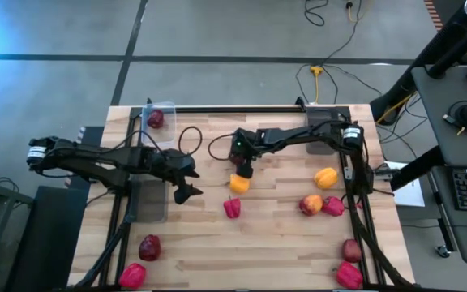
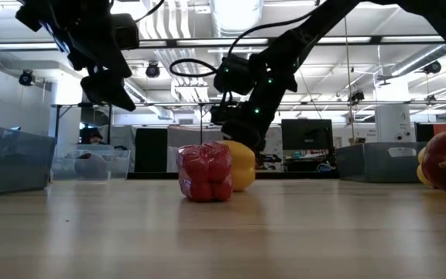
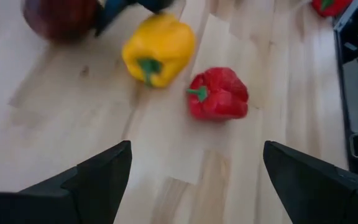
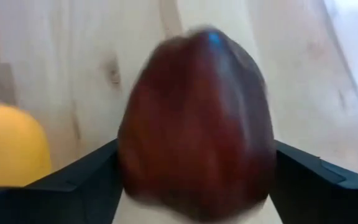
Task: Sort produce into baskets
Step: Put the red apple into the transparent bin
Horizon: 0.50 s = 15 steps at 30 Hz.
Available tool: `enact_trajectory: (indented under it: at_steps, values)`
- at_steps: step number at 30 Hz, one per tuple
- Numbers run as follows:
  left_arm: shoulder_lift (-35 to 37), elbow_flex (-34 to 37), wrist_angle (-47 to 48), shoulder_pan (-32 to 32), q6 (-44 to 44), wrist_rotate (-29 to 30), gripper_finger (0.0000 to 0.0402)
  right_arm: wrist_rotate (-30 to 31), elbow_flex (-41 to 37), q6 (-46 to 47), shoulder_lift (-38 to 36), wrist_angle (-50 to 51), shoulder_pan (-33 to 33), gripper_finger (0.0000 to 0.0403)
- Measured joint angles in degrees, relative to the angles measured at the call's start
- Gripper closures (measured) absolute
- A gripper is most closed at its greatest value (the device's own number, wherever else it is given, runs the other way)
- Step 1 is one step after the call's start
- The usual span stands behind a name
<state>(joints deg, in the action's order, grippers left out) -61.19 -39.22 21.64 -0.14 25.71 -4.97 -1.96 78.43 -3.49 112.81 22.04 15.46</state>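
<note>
My right gripper is near the table's middle, opening around a dark maroon round fruit. A yellow pepper lies on the table just on the near side of it, and a red pepper lies nearer still. My left gripper hangs open and empty to the left of both peppers, which show ahead of it in the left wrist view: the yellow pepper and the red pepper. A clear basket lies under the left arm. Another basket at the far left holds a maroon fruit. My right gripper has the maroon fruit between its two fingers, one on each of its sides. In the high view the fingers come from above, pointing down. Whether the fruit is clear of the table does not show.
On the right lie a yellow fruit, an orange-red one, a red pepper, a maroon fruit and a red pepper. At the near left lie a maroon fruit and a red pepper. A third basket stands at the far right.
</note>
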Motion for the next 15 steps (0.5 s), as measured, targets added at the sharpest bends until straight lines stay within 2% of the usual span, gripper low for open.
enact_trajectory:
  at_steps: [5, 15]
  values:
    - [0.0, -0.07, -2.6, 0.79, -3.78, 3.2, 0.0056, 0.02, 0.0, 0.07, -1.69, -0.01, -1.29, 0.0038]
    - [-3.78, -0.09, -11.15, 4.02, -11.72, 4.45, 0.0056, 0.55, 0.0, -0.29, -10.46, 1.19, -3.84, 0.0033]
